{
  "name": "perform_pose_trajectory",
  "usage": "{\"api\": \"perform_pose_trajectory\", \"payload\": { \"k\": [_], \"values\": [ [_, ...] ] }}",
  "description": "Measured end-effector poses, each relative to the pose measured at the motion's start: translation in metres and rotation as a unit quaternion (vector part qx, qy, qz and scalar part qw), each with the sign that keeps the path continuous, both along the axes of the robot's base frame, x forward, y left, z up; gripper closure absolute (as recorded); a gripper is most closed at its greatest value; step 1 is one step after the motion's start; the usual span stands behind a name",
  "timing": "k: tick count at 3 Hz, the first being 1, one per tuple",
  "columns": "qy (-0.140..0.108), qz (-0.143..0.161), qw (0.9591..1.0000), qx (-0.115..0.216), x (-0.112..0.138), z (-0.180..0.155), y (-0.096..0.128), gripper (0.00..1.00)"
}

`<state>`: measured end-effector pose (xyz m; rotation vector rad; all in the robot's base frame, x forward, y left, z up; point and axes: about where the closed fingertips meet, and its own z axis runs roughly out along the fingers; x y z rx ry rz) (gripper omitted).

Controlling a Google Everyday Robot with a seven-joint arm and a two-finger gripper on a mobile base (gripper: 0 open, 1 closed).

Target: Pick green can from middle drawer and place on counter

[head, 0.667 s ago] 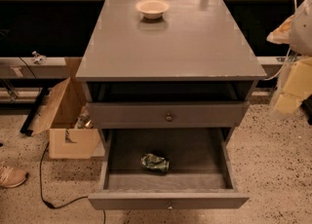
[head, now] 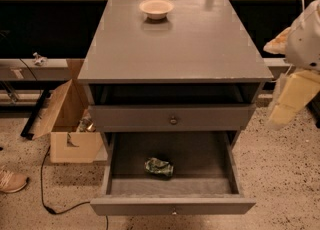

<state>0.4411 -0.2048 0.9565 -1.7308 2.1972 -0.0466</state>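
Note:
The green can [head: 159,167] lies on its side on the floor of the open middle drawer [head: 172,206], a little left of centre. The drawer is pulled out towards me, below a closed drawer with a round knob [head: 173,120]. The grey counter [head: 175,49] tops the cabinet. My gripper [head: 291,101] hangs at the right edge of the view, beside the cabinet's right front corner. It is higher than the closed drawer, well apart from the can, and holds nothing that I can see.
A pale round bowl [head: 156,8] stands at the back of the counter. An open cardboard box [head: 70,124] sits on the floor left of the cabinet, with a black cable [head: 47,194] and a shoe [head: 11,180] nearby. Speckled floor lies to the right.
The arm at the right edge has shifted slightly down and left. The can, drawer and bowl have not moved.

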Motion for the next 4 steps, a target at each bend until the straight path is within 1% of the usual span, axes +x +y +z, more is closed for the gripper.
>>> {"api": "perform_pose_trajectory", "payload": {
  "k": [1,2,3,4],
  "values": [
    [0.009,0.017,0.9991,0.037,-0.006,-0.039,0.023,0.00],
    [0.020,-0.001,0.9957,0.090,-0.022,-0.101,0.048,0.00],
    [0.019,0.000,0.9958,0.090,-0.022,-0.100,0.048,0.00],
    [0.037,-0.011,0.9937,0.105,-0.017,-0.152,0.045,0.00]
  ]
}}
